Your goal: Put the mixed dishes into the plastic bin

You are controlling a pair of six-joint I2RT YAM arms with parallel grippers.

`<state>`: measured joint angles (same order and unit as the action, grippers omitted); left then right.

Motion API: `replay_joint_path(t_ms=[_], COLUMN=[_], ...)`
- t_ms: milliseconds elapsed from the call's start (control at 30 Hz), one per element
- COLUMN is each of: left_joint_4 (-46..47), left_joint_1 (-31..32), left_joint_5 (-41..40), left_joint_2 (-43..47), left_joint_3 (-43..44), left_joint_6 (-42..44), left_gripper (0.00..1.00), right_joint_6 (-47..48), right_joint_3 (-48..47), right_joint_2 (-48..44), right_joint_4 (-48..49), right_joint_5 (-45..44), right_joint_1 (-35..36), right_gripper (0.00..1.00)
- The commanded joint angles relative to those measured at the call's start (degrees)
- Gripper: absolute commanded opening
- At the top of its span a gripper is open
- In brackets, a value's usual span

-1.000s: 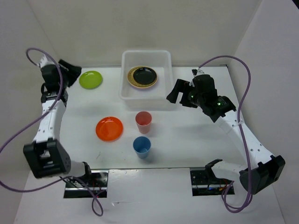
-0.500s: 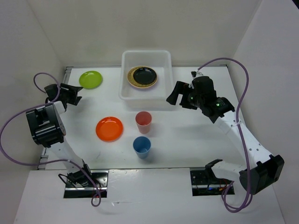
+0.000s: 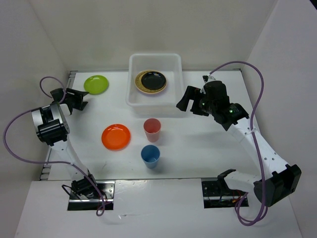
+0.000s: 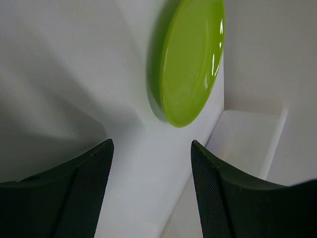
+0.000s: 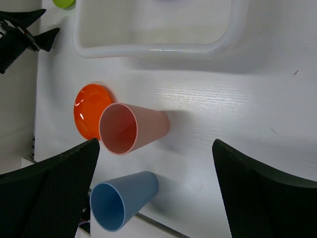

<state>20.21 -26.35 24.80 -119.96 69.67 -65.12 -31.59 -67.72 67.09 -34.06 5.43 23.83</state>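
Note:
The plastic bin (image 3: pixel 132 97) stands at the back centre, with a black plate (image 3: pixel 152 79) on a woven bamboo plate (image 3: pixel 139 85) inside it. A lime green plate (image 3: pixel 96 84) lies left of the bin. My left gripper (image 3: pixel 79 99) hovers open just in front of it. In the left wrist view the lime green plate (image 4: pixel 190 64) shows beyond my empty left gripper (image 4: pixel 151 144). An orange plate (image 3: pixel 116 137), a pink cup (image 3: pixel 152 129) and a blue cup (image 3: pixel 150 155) stand mid-table. My right gripper (image 3: pixel 184 99) hangs open and empty beside the bin's right front corner.
White walls close the table at the back and on both sides. In the right wrist view the pink cup (image 5: pixel 131 129) and blue cup (image 5: pixel 121 198) sit below my right gripper (image 5: pixel 156 144), with the orange plate (image 5: pixel 89 109) to their left and the bin's near rim (image 5: pixel 158 49) above.
My left arm has folded down and its gripper has moved from beside the lime plate's left edge to a spot nearer the front. The right arm has not moved.

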Motion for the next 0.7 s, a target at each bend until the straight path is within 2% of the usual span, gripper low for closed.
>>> replay_joint_path(t_ms=[0, 400, 533, 667], left_joint_4=[2.8, 2.8, -0.1, -0.1], left_joint_1=[-0.2, 0.3, 0.3, 0.9], left_joint_5=[0.9, 2.5, 1.5, 1.5], left_joint_2=[-1.6, -7.4, -9.0, -10.1], left_joint_3=[3.7, 8.6, 11.5, 13.6], left_joint_6=[-0.5, -0.5, 0.7, 0.1], left_gripper=[0.71, 0.71, 0.71, 0.68], right_joint_6=[1.1, 0.0, 0.0, 0.0], right_joint_3=[-2.1, -2.1, -2.1, -2.6], right_joint_2=[-0.4, -0.9, -0.9, -0.4], right_joint_4=[1.4, 0.8, 0.8, 0.3], right_joint_5=[0.4, 0.4, 0.4, 0.4], right_joint_1=[-0.3, -0.3, -0.3, -0.3], right_gripper=[0.99, 0.99, 0.99, 0.99])
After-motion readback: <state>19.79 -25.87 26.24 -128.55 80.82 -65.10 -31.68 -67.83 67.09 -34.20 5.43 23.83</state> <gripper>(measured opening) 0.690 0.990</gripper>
